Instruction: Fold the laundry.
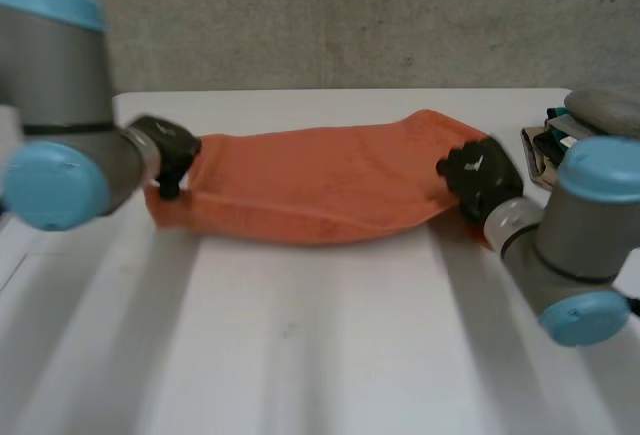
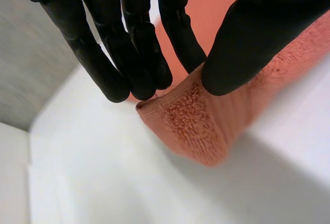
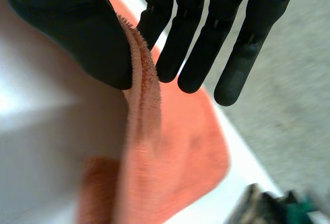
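Note:
An orange towel [image 1: 320, 185] is stretched sideways across the white table [image 1: 300, 355], its near edge lifted off the table top. My left hand [image 1: 170, 152] is at the towel's left end. In the left wrist view the thumb [image 2: 242, 54] and a finger [image 2: 180, 38] pinch a corner of the towel [image 2: 201, 126], while the other fingers hang straight beside it. My right hand [image 1: 482, 177] is at the towel's right end. There the thumb [image 3: 77, 28] presses the doubled edge of the towel [image 3: 170, 162] against the nearest finger [image 3: 154, 18], and the cloth hangs down from that pinch.
A stack of folded, mixed-coloured items [image 1: 565, 135] sits at the table's right edge, close behind my right arm, and its corner [image 3: 268, 208] lies beyond the towel's end. A grey wall [image 1: 350, 15] runs behind the table.

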